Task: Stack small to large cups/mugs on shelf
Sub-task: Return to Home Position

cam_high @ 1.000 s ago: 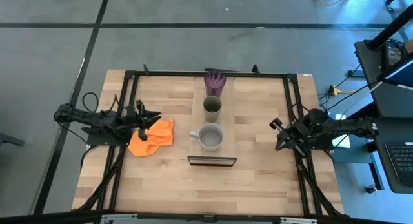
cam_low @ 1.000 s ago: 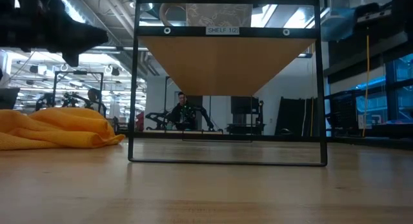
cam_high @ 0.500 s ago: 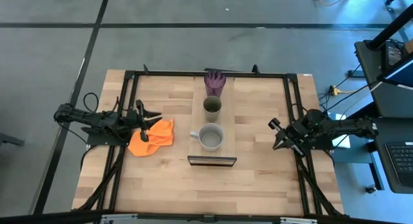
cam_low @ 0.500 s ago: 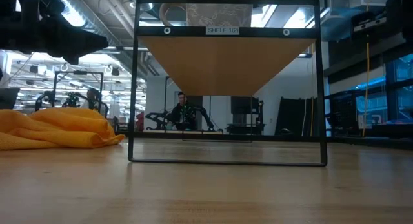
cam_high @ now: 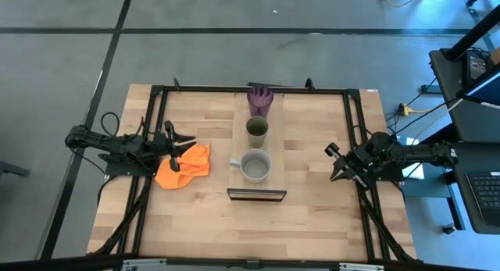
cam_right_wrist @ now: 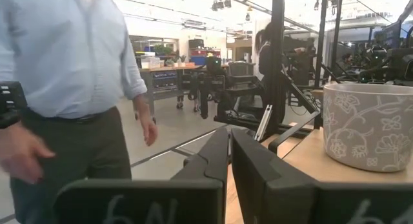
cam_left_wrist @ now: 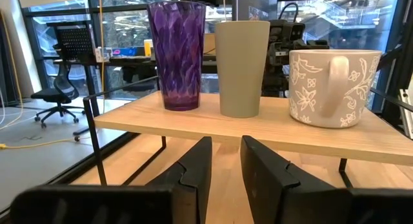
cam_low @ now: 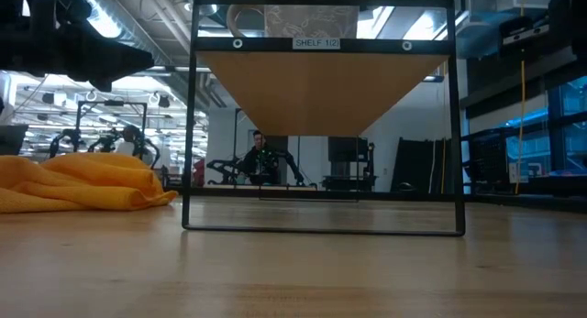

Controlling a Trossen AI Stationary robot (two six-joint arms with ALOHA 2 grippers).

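The shelf (cam_high: 274,146) is a long light-wood plank on a black frame, running near to far across the table's middle. On it stand, each upright on its base, the purple tumbler (cam_high: 260,101) at the far end, the olive-green cup (cam_high: 257,129) in the middle and the grey patterned mug (cam_high: 255,166) toward the near end. They also show in the left wrist view: tumbler (cam_left_wrist: 177,53), cup (cam_left_wrist: 241,68), mug (cam_left_wrist: 332,87). My left gripper (cam_high: 181,136) is slightly open and empty, left of the shelf, above an orange cloth. My right gripper (cam_high: 332,162) is shut and empty, right of the shelf.
The orange cloth (cam_high: 184,166) lies crumpled on the table left of the shelf, below my left gripper. The shelf's black frame (cam_low: 323,228) stands on the table. A person (cam_right_wrist: 71,82) stands in the room beyond the table. Bare table lies near the front edge.
My right gripper has edged slightly toward the shelf. My left arm has shifted a little in the low view. The cups, shelf and cloth have stayed where they were.
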